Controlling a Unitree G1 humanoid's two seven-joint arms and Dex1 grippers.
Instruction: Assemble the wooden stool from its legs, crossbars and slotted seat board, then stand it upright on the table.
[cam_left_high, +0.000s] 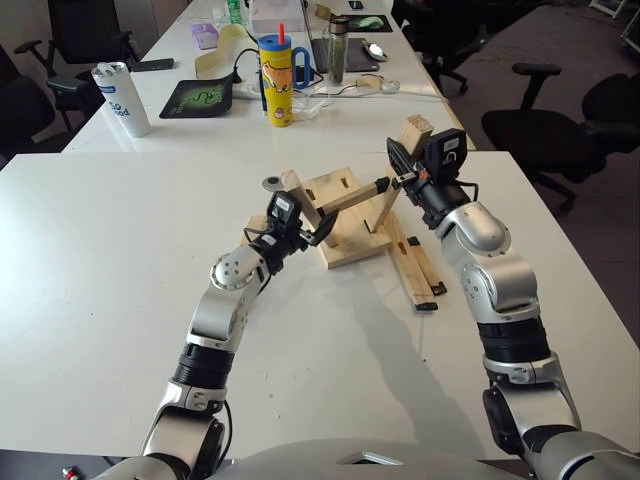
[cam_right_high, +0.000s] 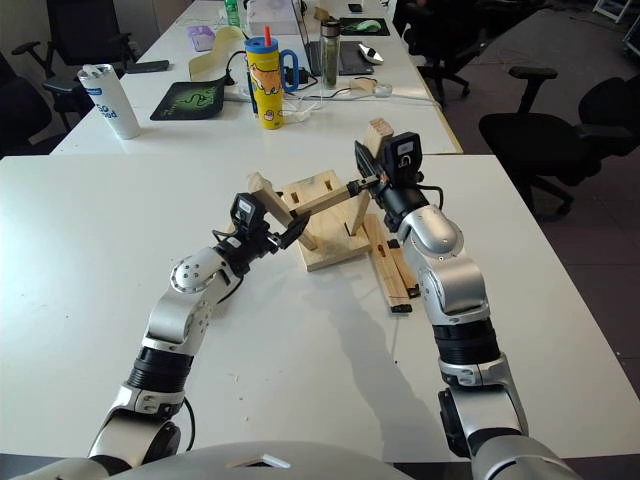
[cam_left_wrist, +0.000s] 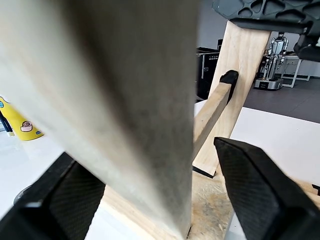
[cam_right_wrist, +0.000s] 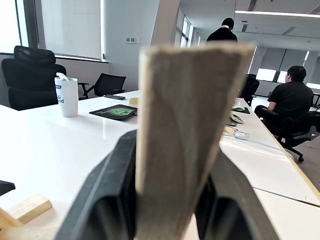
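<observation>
The slotted seat board (cam_left_high: 348, 240) lies flat on the white table. Two wooden legs stand in it, joined by a crossbar (cam_left_high: 352, 198). The left leg (cam_left_high: 296, 192) leans, and my left gripper (cam_left_high: 318, 232) straddles its lower part with fingers (cam_left_wrist: 265, 200) open; a gap shows beside the wood. My right gripper (cam_left_high: 408, 168) is shut on the upper part of the right leg (cam_left_high: 416, 131), whose wood (cam_right_wrist: 180, 125) sits tight between both fingers. More legs and crossbars (cam_left_high: 415, 262) lie flat just right of the board.
A small round metal disc (cam_left_high: 272, 183) lies behind the left leg. On the far desk stand a yellow cup (cam_left_high: 276, 80), a white tumbler (cam_left_high: 122, 98) and a dark mouse pad (cam_left_high: 197, 97). Office chairs (cam_left_high: 545, 125) stand off the right edge. Open table surface lies to the left and front.
</observation>
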